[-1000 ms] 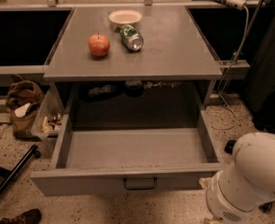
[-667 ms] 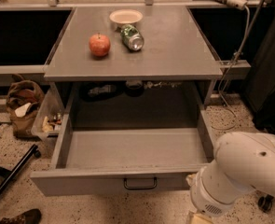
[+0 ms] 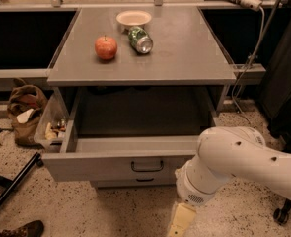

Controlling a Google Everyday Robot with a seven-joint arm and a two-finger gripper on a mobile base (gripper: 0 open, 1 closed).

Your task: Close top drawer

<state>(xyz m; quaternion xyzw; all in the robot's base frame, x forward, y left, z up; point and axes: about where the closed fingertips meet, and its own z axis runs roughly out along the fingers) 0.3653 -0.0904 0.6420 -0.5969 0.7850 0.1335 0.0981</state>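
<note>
The main risk here is a push that lands in the wrong place. The pincer (image 3: 180, 221) hangs low near the floor and is cut off by the lower edge of the view, so whether it is released or clenched cannot be told. The top drawer (image 3: 86, 165) stands pulled well out from under the desk (image 3: 184, 58), and its tall front panel lies above the pincer and to its left. The small black handle (image 3: 147, 166) at the panel's centre is also up and left of the pincer. From this low spot a forward move would probably pass under the panel and hit the narrower drawer front (image 3: 120, 182) just beneath it. If the pincer rises straight up, it would meet the panel near its right end, and an off-centre shove there could skew the long tray on its runners and jam it partly open. The arm's bulky white wrist (image 3: 199, 184) sits just above the pincer, close to the drawer's right front corner, and could catch that corner while lifting. A hard slam carries its own risk. Far above and beyond the pincer, a can (image 3: 140, 39) lies on its side on the desk beside an apple (image 3: 106, 47) and a bowl (image 3: 133, 19), and a jolt might set it rolling.
</note>
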